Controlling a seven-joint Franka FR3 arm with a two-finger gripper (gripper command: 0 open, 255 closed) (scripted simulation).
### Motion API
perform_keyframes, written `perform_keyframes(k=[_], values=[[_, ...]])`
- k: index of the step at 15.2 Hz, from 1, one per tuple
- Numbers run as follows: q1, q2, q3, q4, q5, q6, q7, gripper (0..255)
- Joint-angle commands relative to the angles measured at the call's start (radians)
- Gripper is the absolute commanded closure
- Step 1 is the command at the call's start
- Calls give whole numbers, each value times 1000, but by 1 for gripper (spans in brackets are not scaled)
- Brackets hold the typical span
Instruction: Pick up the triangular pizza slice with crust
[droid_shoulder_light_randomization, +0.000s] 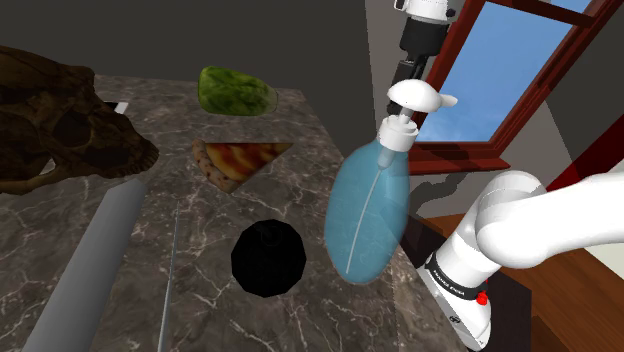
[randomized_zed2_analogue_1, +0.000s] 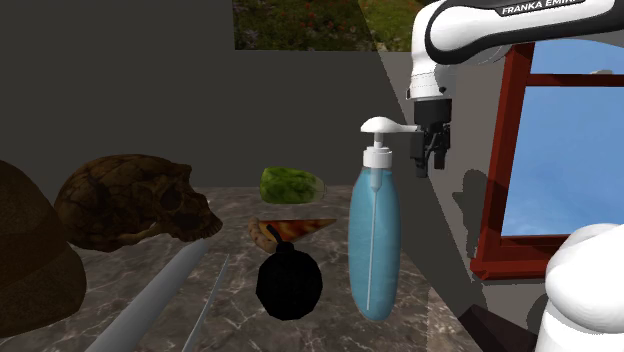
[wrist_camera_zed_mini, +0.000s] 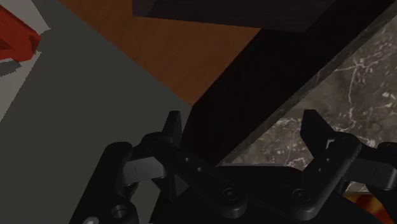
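So, tool (second exterior view): the tool hangs high with its fingers pointing down, about level with the pump head and reaching below it.
Slice (second exterior view): the slice lies flat on the tabletop, well below the tool and off to the side away from the window. Nothing touches it.
Bottle (second exterior view): the blue bottle stands upright between tool and slice in this view, so a straight slanting descent looks risky.
Neighbours (second exterior view): a black ball and a green lump flank the slice, both well below the tool. A skull sits farther off still.
Slice (shoulder view): its tip points toward the tool's side and its crust end away from it, toward the skull. Because it lies flat and thin, a grip probably has to come straight down and pinch across an edge.
Gaps (shoulder view): the ball and lump are near the slice but apart from it, which leaves room for spread fingers.
Tool (wrist view): the fingers stand wide apart with nothing between them.
Below the tool (wrist view): the tabletop's dark rim runs under the gap, with marble beside one finger and wooden floor beside the other. The tool is therefore over the rim, not over the slice.
Next (judgement): move inward over the tabletop, past the bottle, then lower.
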Motion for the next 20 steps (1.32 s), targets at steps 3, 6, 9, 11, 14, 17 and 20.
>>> perform_keyframes(k=[3,6,9,11,14,17,20], values=[[12,27,43,2,26,32,51,0],[27,76,107,15,60,81,126,0],[38,136,172,39,86,130,200,0],[44,181,215,62,97,162,250,0],[48,257,278,105,104,207,326,0],[49,342,341,160,96,247,405,0],[48,437,403,226,73,281,488,0]])
